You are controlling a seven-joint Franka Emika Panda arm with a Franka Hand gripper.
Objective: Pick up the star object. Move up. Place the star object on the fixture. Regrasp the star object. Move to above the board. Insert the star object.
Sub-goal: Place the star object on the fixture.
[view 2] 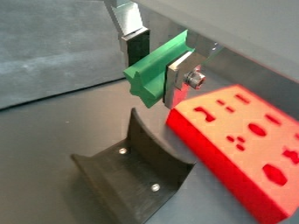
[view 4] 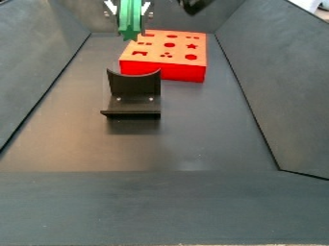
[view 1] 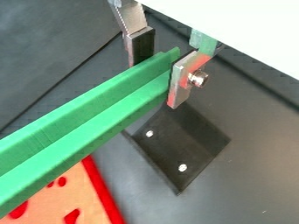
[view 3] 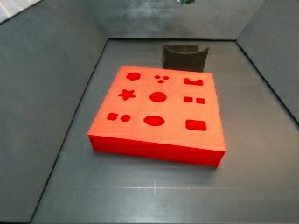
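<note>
So the claw [view 2: 159, 63] was clamped on the star object [view 2: 156, 70], with a silver finger [view 2: 184, 80] pressed flat against one side of the green bar and the other finger's dark pad [view 2: 138, 45] against the opposite side. In both wrist views you could see the bar's ridged, star-shaped profile; one of them showed its cut end, and the other had the long body [view 1: 82, 118] running out from the fingers toward the camera. It was held roughly level, well up in the air, not touching anything below.

Under it sat the fixture [view 2: 131, 173], a dark block with a curved hollow on top and a couple of small light screws in it. The bar's end hung above that hollow with a clear gap. The board [view 2: 243, 145] lay just beside the fixture on the dark floor; one wrist view only caught a corner of it [view 1: 70, 199].

In a side view the board [view 3: 159, 112] filled the middle of the enclosure, cut-outs facing up: a star, circles, squares and a crown shape. The fixture [view 3: 184, 57] stood right behind it, close but seemingly not touching. The claw was basically off the top of that frame.

From the opposite side view, the fixture [view 4: 131, 94] was nearer the camera and the board [view 4: 166, 54] behind it, and up at the top edge a bit of the green bar [view 4: 127, 21] hung between the fingers of the claw [view 4: 127, 12], high over the floor [view 4: 154, 183].
</note>
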